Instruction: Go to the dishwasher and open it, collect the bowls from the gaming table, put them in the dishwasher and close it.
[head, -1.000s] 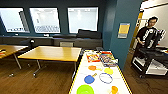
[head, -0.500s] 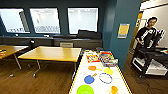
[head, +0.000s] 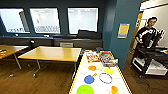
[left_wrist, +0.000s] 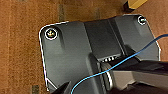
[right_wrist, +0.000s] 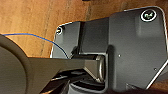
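I cannot tell from either wrist camera whether my grippers are wide or closed; below both arms lies a brown wooden floor (left_wrist: 22, 50). Ahead, through the head camera, the gaming table (head: 82, 72) runs away from me, white-topped with yellow edges and printed circles. The large lime-green bowl (head: 85, 89) sits at its near end, and the small orange bowl (head: 114, 89) stands to its right, apart from it. Game boxes (head: 105, 58) lie at the far end. Wooden tables (head: 51, 53) stand to the left, and a person (head: 147, 32) stands behind a dark cart (head: 150, 60) on the right.
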